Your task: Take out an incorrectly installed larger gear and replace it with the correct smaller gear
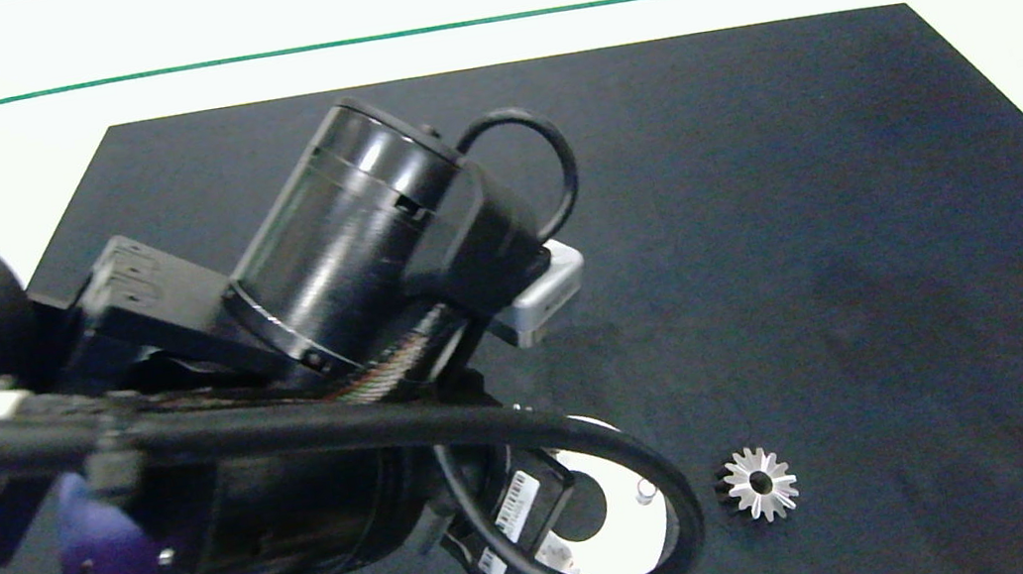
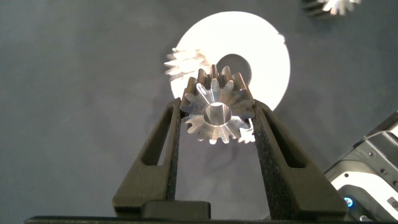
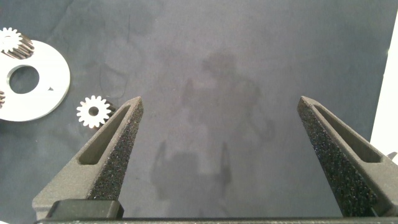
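Left gripper (image 2: 216, 121): fingers clamped on a gear (image 2: 217, 112), held above the white disc (image 2: 267, 59), near its centre hole. Second gear (image 2: 183, 62) on the disc edge; third gear (image 1: 759, 484) on the black mat (image 1: 812, 215), just beside the disc. Right gripper (image 3: 221, 134): fingers wide apart, holding nothing, above bare mat.

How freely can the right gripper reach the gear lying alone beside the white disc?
Probably freely: the larger gear lies on bare mat, nothing between it and the open right gripper; the left gripper nearby might crowd.
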